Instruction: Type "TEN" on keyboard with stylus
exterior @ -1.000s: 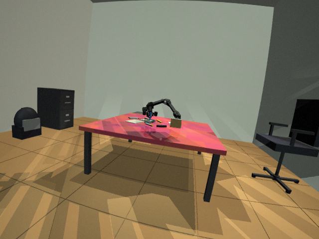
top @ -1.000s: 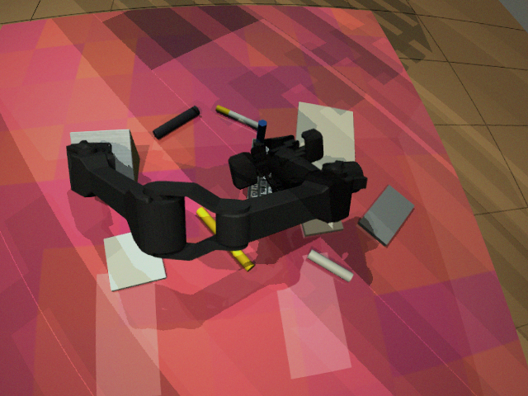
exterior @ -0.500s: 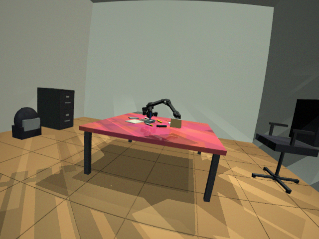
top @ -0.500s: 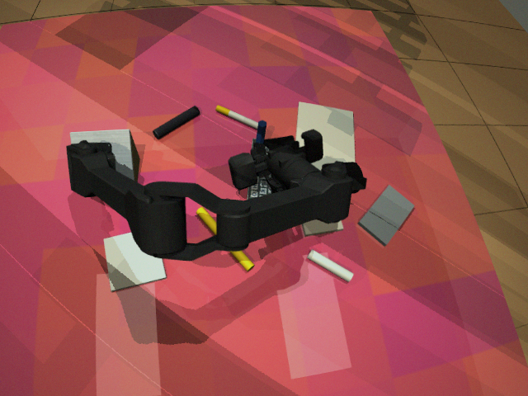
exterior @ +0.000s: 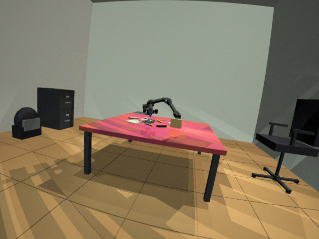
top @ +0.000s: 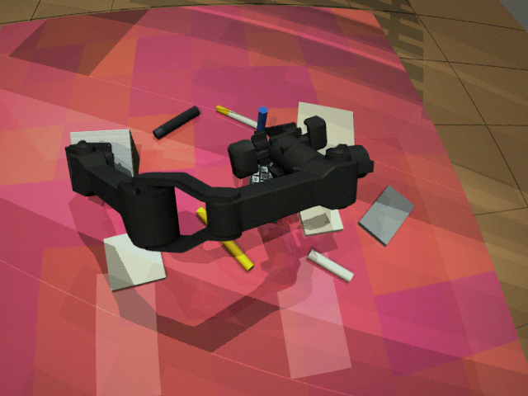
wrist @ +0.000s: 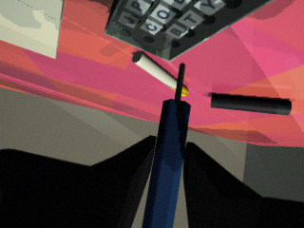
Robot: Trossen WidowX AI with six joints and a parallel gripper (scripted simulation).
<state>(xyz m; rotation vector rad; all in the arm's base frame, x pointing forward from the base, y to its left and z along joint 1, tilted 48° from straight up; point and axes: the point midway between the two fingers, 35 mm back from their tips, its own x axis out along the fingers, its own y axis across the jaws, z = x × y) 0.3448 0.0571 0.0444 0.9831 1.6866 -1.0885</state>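
Stylus [top: 261, 119] [exterior: 150, 112] [wrist: 167, 147] clamped between the fingers of the gripper [top: 261, 135] [exterior: 150, 109] [wrist: 170, 145], its tip appears raised off the keyboard [top: 261, 174] [exterior: 149, 121] [wrist: 163, 47], probably between presses, though which letter is due cannot be told, and the next move calls for aligning over that key, then pushing firmly down.

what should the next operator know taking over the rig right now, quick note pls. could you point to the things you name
Gripper [top: 260, 135] [exterior: 150, 109] [wrist: 170, 145]: jaws shut on the blue faceted stylus [top: 261, 120] [exterior: 150, 113] [wrist: 168, 166], thin dark tip pointing out, off the keys.
Keyboard: the dark board with pale letter keys [top: 261, 174] [exterior: 150, 121] [wrist: 166, 49] is on the desk, partly hidden by the arm from the top; T shows in the wrist view.
Done: stylus picked up. Whether any letter is typed, I cannot tell.
Left: confirm what is typed, finish "TEN" with firm presses, keep the grip.
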